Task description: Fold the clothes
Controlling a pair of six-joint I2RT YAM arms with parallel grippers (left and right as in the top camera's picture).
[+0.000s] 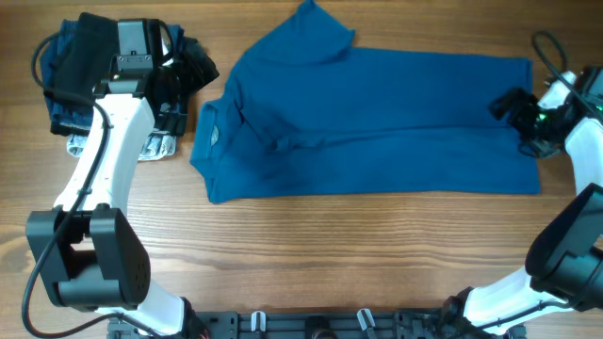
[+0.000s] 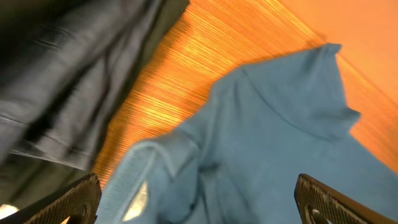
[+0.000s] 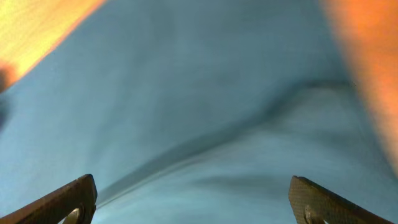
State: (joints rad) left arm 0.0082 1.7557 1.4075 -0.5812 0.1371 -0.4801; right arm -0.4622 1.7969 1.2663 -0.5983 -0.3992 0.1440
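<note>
The clothes are one blue T-shirt (image 1: 377,122), lying flat across the middle of the table, folded lengthwise, collar to the left and hem to the right. One sleeve sticks up at the back (image 1: 316,33). My left gripper (image 1: 188,94) hovers open just left of the collar. In the left wrist view its jaws (image 2: 199,199) stand wide apart over the collar (image 2: 280,143) and its pale label (image 2: 140,199), holding nothing. My right gripper (image 1: 513,105) is open above the hem end. The right wrist view shows only blue fabric (image 3: 199,93) between its spread jaws (image 3: 193,193).
A pile of folded dark garments (image 1: 75,66) sits at the back left under the left arm, with a grey speckled piece (image 1: 155,146) at its front. The black garment (image 2: 62,74) lies close beside the left gripper. Bare wood (image 1: 330,254) runs along the front.
</note>
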